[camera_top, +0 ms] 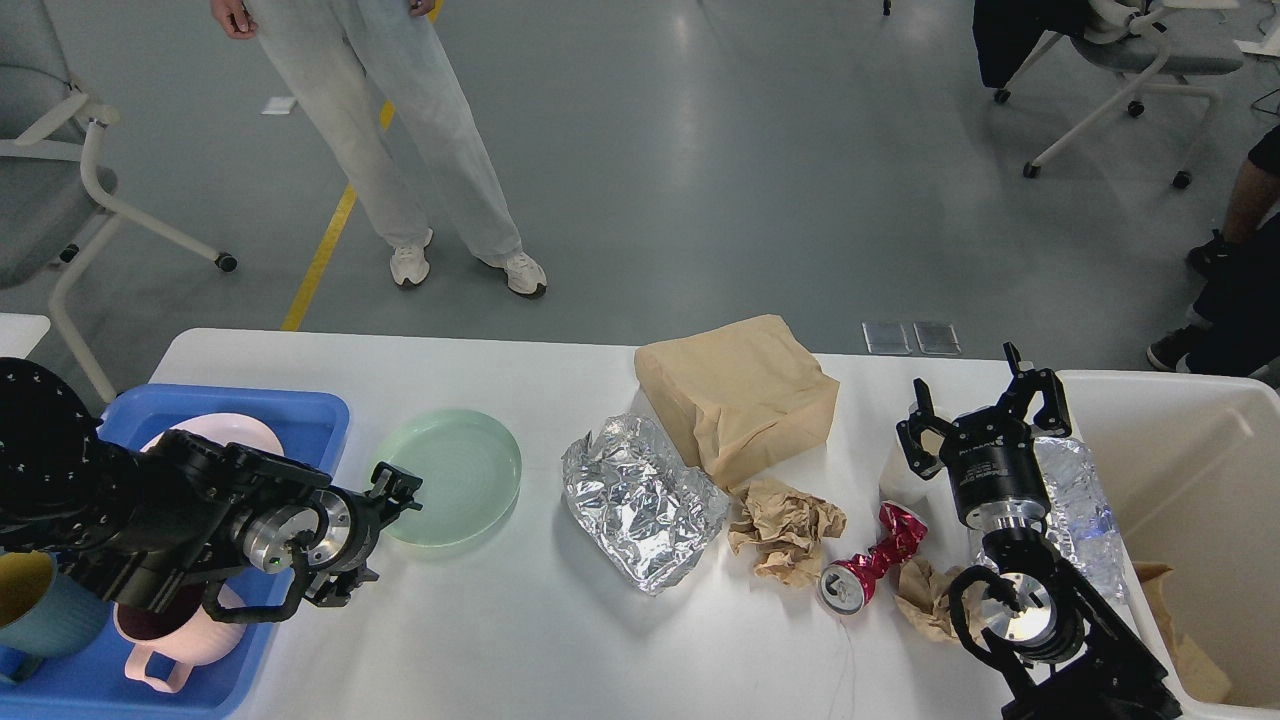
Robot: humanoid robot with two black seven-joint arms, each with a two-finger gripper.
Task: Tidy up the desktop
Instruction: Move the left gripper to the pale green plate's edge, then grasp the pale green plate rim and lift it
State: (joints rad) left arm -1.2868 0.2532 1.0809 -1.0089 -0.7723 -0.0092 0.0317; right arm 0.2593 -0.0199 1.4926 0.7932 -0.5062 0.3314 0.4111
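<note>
The white desktop (500, 640) carries a pale green plate (450, 490), crumpled foil (640, 500), a brown paper bag (740, 395), a ball of crumpled brown paper (790, 525) and a crushed red can (870, 565). At the right lie more crumpled paper (925, 595), a white cup (897, 480) and a crushed clear bottle (1075, 500). My left gripper (375, 535) is low at the plate's near-left rim, open, its upper finger over the rim. My right gripper (980, 410) stands open between cup and bottle, holding nothing.
A blue tray (310, 420) at the left holds a pink bowl (225, 430), a pink mug (170, 640) and a teal mug (40, 600). An off-white bin (1190, 500) with paper inside stands at the right edge. A person (400, 120) stands beyond the table.
</note>
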